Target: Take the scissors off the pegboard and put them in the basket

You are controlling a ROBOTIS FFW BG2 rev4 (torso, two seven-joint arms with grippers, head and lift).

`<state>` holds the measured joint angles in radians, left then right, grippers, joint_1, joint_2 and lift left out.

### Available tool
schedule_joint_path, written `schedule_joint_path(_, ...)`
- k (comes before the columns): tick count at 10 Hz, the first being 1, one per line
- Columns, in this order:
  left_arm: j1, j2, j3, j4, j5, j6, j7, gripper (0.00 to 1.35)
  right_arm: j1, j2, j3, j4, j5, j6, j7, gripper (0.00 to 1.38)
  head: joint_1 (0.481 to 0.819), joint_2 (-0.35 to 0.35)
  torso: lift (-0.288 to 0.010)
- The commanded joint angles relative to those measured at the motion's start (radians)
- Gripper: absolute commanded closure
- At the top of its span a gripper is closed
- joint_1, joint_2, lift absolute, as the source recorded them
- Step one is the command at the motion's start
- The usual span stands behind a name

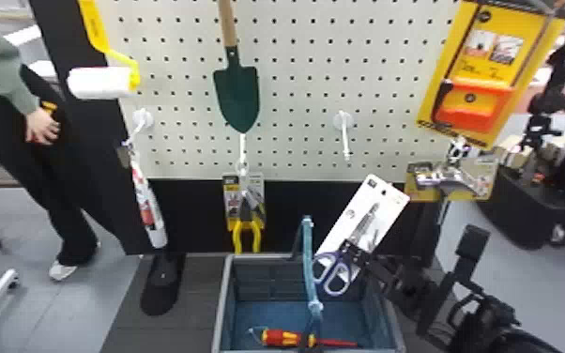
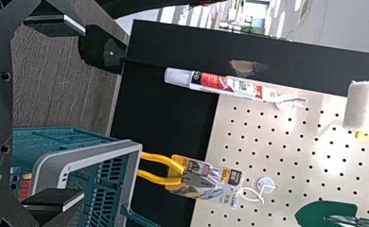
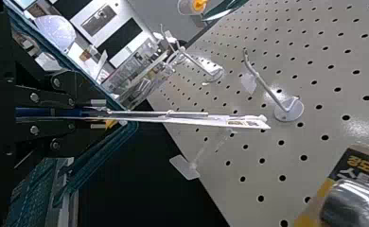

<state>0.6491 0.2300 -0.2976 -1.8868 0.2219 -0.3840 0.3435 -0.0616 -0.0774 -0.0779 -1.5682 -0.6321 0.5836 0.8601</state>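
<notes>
Purple-handled scissors point(image 1: 331, 268) on a white card point(image 1: 345, 225) were clenched in the right tool point(image 1: 355, 251) above the basket point(image 1: 222, 300); the left tool point(image 2: 82, 112) stood wide open.

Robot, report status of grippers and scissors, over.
Right gripper shut on carded scissors, off pegboard. Left gripper open, empty. Basket handle raised beside scissors, possible snag.

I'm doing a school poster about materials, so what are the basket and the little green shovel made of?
The basket looks like moulded plastic, with a smooth grey rim and evenly slotted teal walls. The shovel's blade is smooth dark green, probably painted metal, though plastic is possible. Its handle looks like wood: plain light brown.
</notes>
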Motion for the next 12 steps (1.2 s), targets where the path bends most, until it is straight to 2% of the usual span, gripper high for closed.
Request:
schedule_joint_path(1,0.000,0.000,0.000,0.000,0.001,-0.004,0.000,0.10,0.000,0.001,0.014,0.016,-0.004,-0.005,0.000,1.27,0.549,0.000,-0.100)
schedule_joint_path(11,-0.006,-0.009,0.003,0.018,0.001,-0.019,0.000,0.10,0.008,-0.004,0.113,0.097,-0.043,-0.011,0.010,1.27,0.549,0.000,-0.100)
schedule_joint_path(12,-0.009,-0.009,0.003,0.020,0.001,-0.021,0.000,0.10,0.008,-0.004,0.113,0.102,-0.046,-0.016,0.013,0.93,0.549,0.000,-0.100)
